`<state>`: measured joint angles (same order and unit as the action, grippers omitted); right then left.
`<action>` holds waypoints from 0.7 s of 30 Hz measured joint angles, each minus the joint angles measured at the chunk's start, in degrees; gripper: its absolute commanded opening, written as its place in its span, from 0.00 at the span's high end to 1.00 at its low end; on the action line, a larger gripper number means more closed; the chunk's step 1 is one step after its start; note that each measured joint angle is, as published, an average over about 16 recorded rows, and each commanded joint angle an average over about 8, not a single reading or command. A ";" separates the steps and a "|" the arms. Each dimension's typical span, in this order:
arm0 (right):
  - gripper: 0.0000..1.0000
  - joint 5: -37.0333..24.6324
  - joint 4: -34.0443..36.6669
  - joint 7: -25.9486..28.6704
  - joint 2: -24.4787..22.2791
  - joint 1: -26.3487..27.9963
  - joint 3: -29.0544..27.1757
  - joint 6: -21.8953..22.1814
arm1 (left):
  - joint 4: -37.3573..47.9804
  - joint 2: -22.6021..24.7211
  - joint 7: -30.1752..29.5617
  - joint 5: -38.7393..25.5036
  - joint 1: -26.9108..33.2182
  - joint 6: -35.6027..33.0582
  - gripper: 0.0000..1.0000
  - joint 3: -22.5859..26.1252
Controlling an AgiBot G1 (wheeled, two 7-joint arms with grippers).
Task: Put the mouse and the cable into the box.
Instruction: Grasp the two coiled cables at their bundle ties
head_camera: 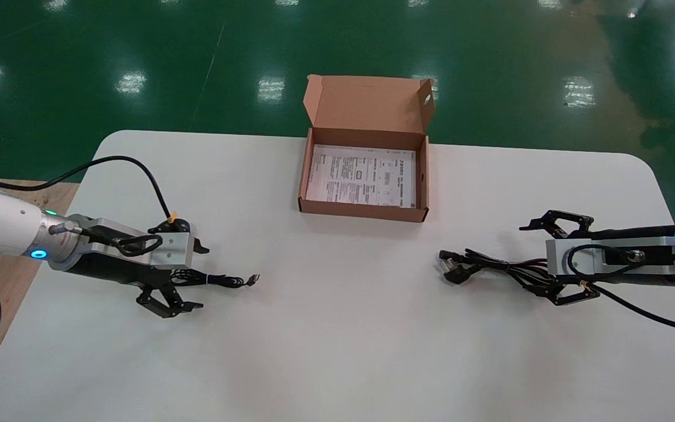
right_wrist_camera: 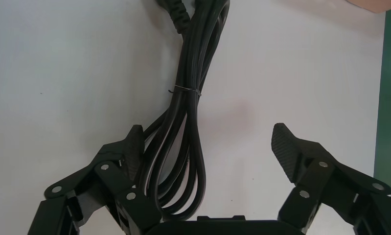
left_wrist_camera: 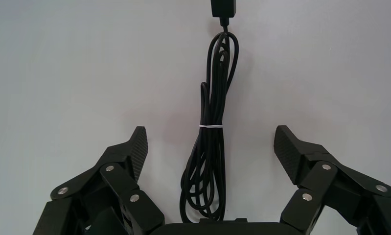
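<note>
Left end effector (head_camera: 198, 277) is spread around a tied thin cable (head_camera: 220, 280) on the desk (head_camera: 337, 340); right end effector (head_camera: 539, 264), also spread, straddles a thicker power cord (head_camera: 490, 265). This looks like the grasping step: next comes closing on a bundle and carrying it to the open cardboard box (head_camera: 362, 211).

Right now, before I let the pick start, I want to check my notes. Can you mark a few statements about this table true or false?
1. The box stands open with a printed sheet lying in it. True.
2. One cable is already in the box. False: the thin cable and the thick cable both lie on the table.
3. The left hand is open around the thin cable. True.
4. The right hand is shut on the thick cable. False: it is open, with the cable lying between its fingers.
5. A mouse sits beside the box. False: none is in view.
</note>
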<state>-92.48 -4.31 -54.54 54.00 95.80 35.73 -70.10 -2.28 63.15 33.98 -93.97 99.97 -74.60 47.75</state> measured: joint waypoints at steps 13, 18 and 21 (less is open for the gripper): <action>1.00 0.13 -0.37 0.08 -0.13 -0.16 -0.06 -0.19 | -0.42 -0.13 -0.04 0.11 -0.10 -0.23 1.00 -0.05; 1.00 0.16 -0.44 0.10 -0.15 -0.19 -0.08 -0.22 | -0.49 -0.15 -0.04 0.14 -0.12 -0.27 1.00 -0.06; 1.00 0.17 -0.46 0.11 -0.16 -0.20 -0.08 -0.23 | -0.52 -0.16 -0.05 0.16 -0.13 -0.28 1.00 -0.06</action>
<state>-92.31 -4.77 -54.43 53.85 95.60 35.65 -70.33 -2.80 62.99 33.93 -93.82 99.84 -74.88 47.68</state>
